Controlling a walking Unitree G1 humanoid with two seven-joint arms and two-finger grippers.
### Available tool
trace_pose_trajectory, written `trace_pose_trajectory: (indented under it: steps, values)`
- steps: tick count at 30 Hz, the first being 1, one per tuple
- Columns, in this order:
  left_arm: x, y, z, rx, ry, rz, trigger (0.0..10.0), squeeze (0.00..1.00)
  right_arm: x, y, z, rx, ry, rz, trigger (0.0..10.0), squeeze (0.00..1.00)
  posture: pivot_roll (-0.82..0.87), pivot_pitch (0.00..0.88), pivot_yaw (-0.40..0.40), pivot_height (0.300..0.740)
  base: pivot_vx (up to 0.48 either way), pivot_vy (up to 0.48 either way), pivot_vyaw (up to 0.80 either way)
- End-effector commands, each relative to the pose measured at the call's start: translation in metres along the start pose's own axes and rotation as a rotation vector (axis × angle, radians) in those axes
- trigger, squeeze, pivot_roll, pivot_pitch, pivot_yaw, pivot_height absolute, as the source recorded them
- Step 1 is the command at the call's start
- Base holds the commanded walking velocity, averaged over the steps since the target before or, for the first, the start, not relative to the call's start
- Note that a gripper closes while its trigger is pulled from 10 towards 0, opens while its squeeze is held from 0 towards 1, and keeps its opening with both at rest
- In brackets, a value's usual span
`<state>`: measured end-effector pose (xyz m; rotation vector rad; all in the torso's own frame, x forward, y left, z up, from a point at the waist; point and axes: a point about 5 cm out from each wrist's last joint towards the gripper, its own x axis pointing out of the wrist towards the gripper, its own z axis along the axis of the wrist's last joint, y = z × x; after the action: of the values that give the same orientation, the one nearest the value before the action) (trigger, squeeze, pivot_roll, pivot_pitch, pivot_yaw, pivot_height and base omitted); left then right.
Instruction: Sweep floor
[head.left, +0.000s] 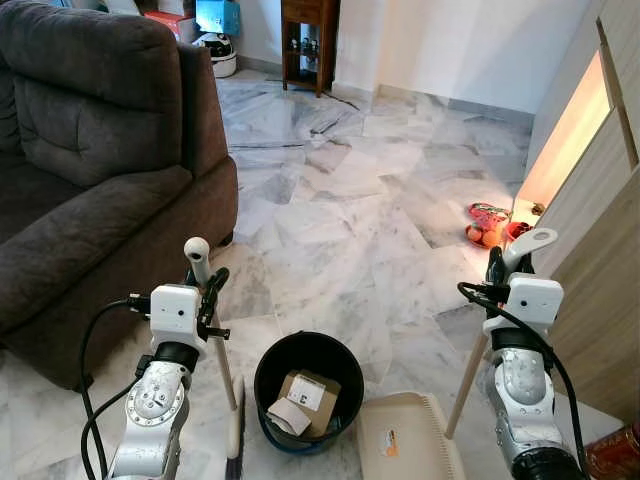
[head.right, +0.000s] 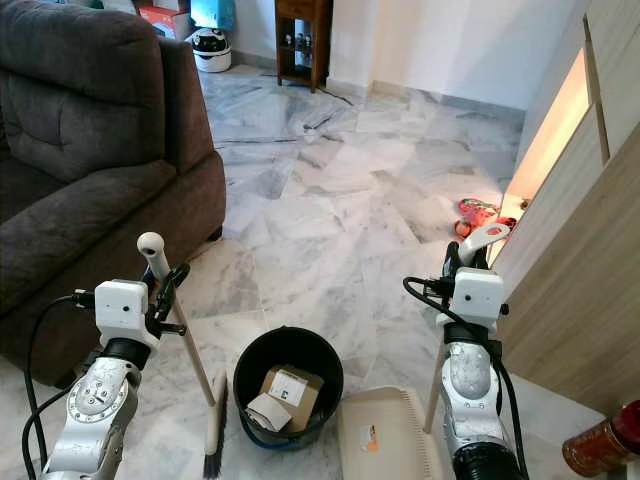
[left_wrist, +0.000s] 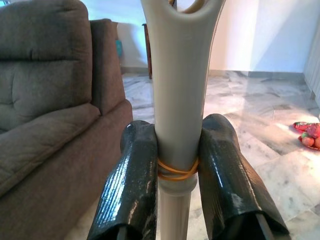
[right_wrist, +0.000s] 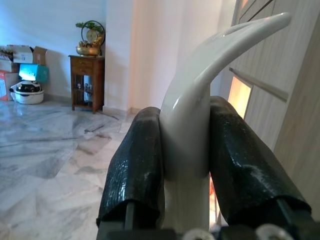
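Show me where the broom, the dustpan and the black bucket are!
broom (head.right: 213, 435): right eye view, on its bristle head by the floor.
dustpan (head.left: 400, 440): left eye view, on its beige tray.
black bucket (head.left: 300, 350): left eye view, on its far inner wall.

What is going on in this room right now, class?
A humanoid robot stands on a marble floor beside a dark sofa, set up for sweeping. Its left gripper is shut on the broom handle, the bristles resting on the floor. Its right gripper is shut on the dustpan handle; the beige dustpan sits beside a black bin holding cardboard scraps.
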<state>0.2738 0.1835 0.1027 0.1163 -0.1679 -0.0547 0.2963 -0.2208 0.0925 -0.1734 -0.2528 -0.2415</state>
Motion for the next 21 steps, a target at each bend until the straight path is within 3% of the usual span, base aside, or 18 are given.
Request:
trace_pose_trajectory:
  steps: [1,21]
  values:
    - [0.0031,0.0012,0.0126,0.012,-0.065,0.000,10.0,0.00,0.0027,0.0013,0.0053,-0.004,-0.030,0.011,10.0,0.00,0.06,0.000,-0.028,0.740,-0.281,0.000,0.00]
    - [0.0027,-0.0002,0.0122,0.008,-0.064,0.007,10.0,0.00,0.0031,0.0002,0.0039,-0.012,-0.023,0.014,10.0,0.00,0.06,0.000,-0.031,0.740,-0.271,0.000,0.00]
